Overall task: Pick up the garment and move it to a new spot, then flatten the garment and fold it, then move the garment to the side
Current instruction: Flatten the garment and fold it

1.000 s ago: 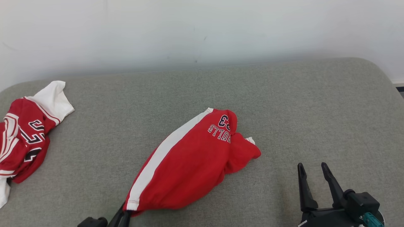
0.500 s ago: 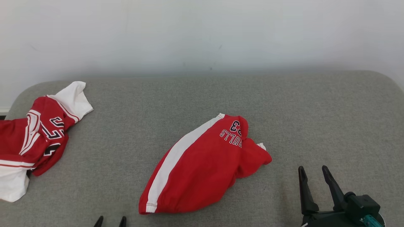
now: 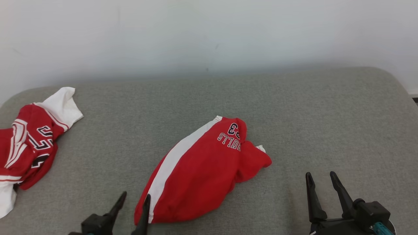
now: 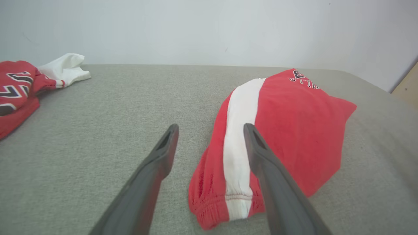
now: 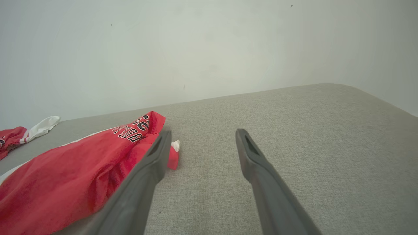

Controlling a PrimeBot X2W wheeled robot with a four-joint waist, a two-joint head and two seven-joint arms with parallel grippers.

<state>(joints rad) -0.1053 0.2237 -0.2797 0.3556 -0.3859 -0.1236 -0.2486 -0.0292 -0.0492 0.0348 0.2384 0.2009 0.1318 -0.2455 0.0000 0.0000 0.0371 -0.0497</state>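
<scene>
The garment point(image 3: 202, 169) is a pair of red shorts with a white side stripe and dark lettering, lying crumpled in the middle of the grey padded surface point(image 3: 326, 114). My left gripper point(image 3: 136, 195) stands open at its near left corner, holding nothing. In the left wrist view the garment point(image 4: 294, 130) lies ahead and to the right of my left gripper point(image 4: 210, 127), whose right finger crosses the waistband end. My right gripper point(image 3: 320, 174) is open and empty, to the right of the cloth. The right wrist view has the garment point(image 5: 65, 176) left of my right gripper point(image 5: 203, 131).
A second red and white jersey point(image 3: 29, 143) lies bunched at the surface's left edge, also visible as the jersey point(image 4: 16, 88) in the left wrist view. A pale wall point(image 3: 209, 32) rises directly behind the surface. Bare grey fabric stretches to the right and behind the shorts.
My left gripper was shut on the garment's near corner; it has opened and let go, and the shorts now rest on the surface. The head camera shifted. The right gripper stayed still.
</scene>
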